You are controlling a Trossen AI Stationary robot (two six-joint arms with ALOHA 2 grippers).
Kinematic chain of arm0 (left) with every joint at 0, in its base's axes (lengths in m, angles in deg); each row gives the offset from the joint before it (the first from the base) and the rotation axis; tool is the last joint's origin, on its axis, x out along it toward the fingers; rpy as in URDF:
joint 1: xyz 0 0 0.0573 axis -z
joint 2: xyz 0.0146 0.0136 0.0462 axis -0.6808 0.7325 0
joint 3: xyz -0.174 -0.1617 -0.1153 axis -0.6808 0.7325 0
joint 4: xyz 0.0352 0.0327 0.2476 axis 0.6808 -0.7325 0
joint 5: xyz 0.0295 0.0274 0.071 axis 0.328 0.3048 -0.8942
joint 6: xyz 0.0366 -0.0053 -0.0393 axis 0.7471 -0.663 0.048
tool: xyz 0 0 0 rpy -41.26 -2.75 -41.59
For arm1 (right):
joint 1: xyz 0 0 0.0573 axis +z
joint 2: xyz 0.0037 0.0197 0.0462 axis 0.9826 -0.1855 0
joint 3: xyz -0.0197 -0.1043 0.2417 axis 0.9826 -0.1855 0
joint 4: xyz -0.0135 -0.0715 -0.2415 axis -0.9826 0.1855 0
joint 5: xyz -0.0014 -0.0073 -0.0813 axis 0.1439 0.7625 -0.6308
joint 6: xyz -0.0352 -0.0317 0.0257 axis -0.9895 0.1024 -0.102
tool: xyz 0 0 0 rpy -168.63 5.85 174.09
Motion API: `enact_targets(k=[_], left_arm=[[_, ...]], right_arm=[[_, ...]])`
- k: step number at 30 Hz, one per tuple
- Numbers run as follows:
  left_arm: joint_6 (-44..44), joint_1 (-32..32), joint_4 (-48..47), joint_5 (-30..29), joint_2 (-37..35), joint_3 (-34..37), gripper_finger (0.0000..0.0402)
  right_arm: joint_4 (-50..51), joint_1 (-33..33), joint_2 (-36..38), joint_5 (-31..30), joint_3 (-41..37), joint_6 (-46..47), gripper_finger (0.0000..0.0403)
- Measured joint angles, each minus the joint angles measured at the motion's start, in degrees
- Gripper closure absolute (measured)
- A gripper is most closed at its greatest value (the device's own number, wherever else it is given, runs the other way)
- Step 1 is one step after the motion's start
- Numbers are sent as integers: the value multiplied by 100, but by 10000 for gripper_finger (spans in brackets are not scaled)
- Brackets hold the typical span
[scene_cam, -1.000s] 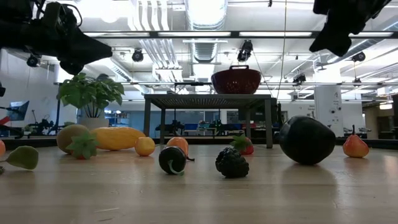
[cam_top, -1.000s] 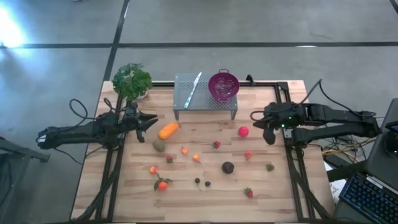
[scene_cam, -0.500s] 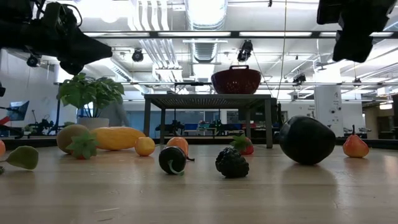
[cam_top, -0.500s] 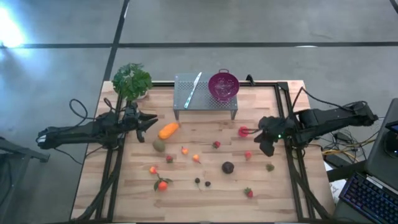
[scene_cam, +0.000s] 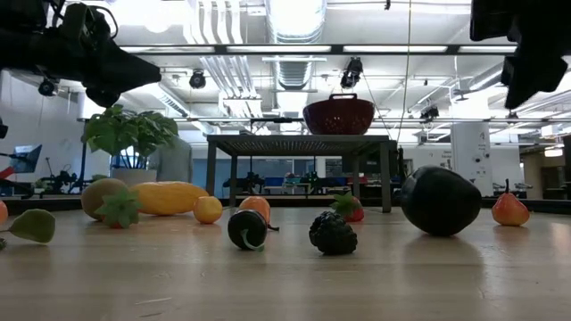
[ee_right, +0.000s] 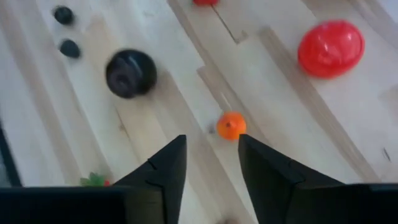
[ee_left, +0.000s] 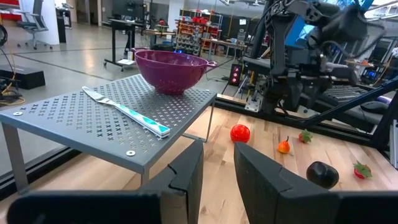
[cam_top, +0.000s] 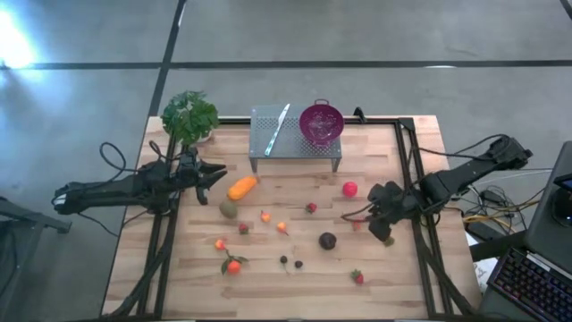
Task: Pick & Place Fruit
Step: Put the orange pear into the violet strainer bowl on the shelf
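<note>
Right gripper (cam_top: 374, 217) hangs empty with jaws parted just beside the red ball (cam_top: 349, 189), left gripper (cam_top: 214, 173) slightly parted too.

A robotics lab: exposed ceiling ducts (scene_cam: 294, 22), concrete floor (cam_top: 357, 36), and equipment racks (ee_left: 205, 37) beyond the wooden surface (cam_top: 295, 286).

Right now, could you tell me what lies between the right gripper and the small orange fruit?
Nothing: in the right wrist view only bare wood separates the right gripper from the small orange fruit.

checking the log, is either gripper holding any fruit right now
No. The right gripper is open and empty above a small orange piece; the left gripper is also empty, fingers slightly apart.
</note>
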Motion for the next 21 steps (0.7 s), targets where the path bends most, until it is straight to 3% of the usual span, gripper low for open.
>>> enact_targets(k=[11,16,21], left_arm=[[2,0,1,-1,2,0,305],[2,0,1,0,2,0,305],[2,0,1,0,2,0,305]], right_arm=[[173,982,-694,-780,-98,1069,219],[26,1030,-1044,-882,-375,1413,206],[-787,1023,-1257,-884,-836,1252,196]])
